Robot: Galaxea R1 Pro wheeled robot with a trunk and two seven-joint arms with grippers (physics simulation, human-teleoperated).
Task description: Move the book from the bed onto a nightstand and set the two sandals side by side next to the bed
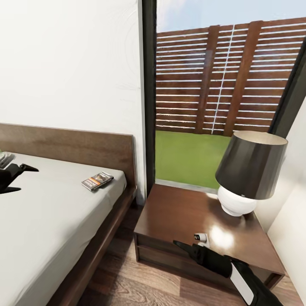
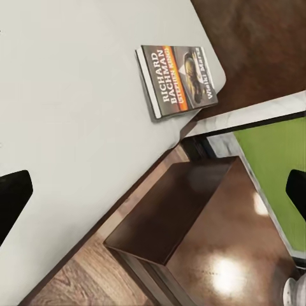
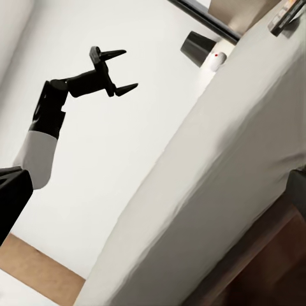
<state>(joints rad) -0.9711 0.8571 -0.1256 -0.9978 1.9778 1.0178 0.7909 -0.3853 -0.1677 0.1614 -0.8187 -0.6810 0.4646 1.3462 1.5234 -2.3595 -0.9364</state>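
The book [image 1: 97,180] lies flat near the corner of the bed's grey mattress [image 1: 51,212], close to the headboard [image 1: 72,146]. Its dark cover with white lettering shows in the left wrist view [image 2: 178,80]. My left gripper [image 1: 26,179] hovers open over the mattress, some way left of the book, and it also appears in the right wrist view [image 3: 131,69]. The nightstand [image 1: 178,212] stands right of the bed. My right gripper [image 1: 189,244] is open over the nightstand's front edge, holding nothing. The sandals are out of view.
A lamp with a dark shade [image 1: 251,170] and a white base stands at the nightstand's back right. A tall black-framed window [image 1: 148,93] rises behind the nightstand, with grass and a wooden fence outside. A strip of wood floor [image 1: 123,280] runs between bed and nightstand.
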